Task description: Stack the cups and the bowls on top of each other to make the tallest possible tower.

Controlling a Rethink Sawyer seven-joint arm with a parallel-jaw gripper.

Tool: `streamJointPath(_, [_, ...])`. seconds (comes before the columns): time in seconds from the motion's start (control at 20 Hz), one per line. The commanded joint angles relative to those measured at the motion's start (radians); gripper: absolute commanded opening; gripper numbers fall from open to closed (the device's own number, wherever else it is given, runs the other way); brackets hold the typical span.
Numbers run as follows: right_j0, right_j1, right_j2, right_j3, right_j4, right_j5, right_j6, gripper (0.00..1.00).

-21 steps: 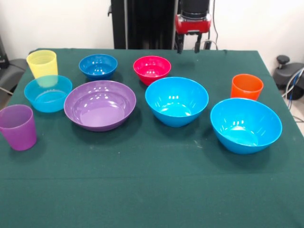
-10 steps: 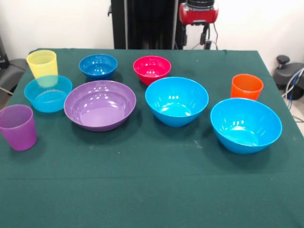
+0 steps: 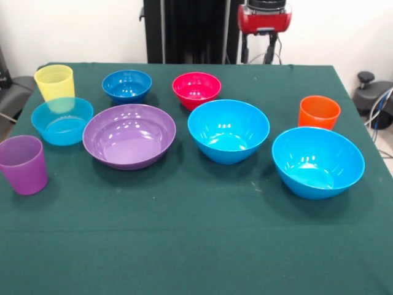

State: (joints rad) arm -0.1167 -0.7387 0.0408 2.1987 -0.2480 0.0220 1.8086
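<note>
The near half of the green table (image 3: 196, 246) lies bare. All cups and bowls stand apart, unstacked: purple cup (image 3: 23, 164) at the left edge, yellow cup (image 3: 54, 82) behind a translucent blue bowl (image 3: 61, 120), purple bowl (image 3: 129, 135), two large blue bowls (image 3: 228, 130) (image 3: 317, 161), orange cup (image 3: 319, 112), small blue bowl (image 3: 126, 85), magenta bowl (image 3: 196, 90). The gripper (image 3: 259, 47) hangs beyond the far edge, fingers parted.
</note>
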Motion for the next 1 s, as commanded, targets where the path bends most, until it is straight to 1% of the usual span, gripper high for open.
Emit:
streamJointPath(0.05, [-0.031, 0.063, 0.112, -0.155, 0.033, 0.100, 0.071, 1.00])
streamJointPath(0.3, [-0.048, 0.095, 0.117, -0.191, 0.023, 0.091, 0.071, 1.00])
streamJointPath(0.4, [-0.065, 0.102, 0.130, -0.203, 0.019, 0.094, 0.067, 1.00])
streamJointPath(0.6, [-0.094, 0.096, 0.155, -0.217, 0.017, 0.119, 0.056, 1.00])
streamJointPath(0.8, [-0.097, 0.084, 0.160, -0.215, 0.020, 0.125, 0.067, 1.00])
streamJointPath(1.0, [-0.101, 0.095, 0.164, -0.219, 0.018, 0.115, 0.073, 1.00])
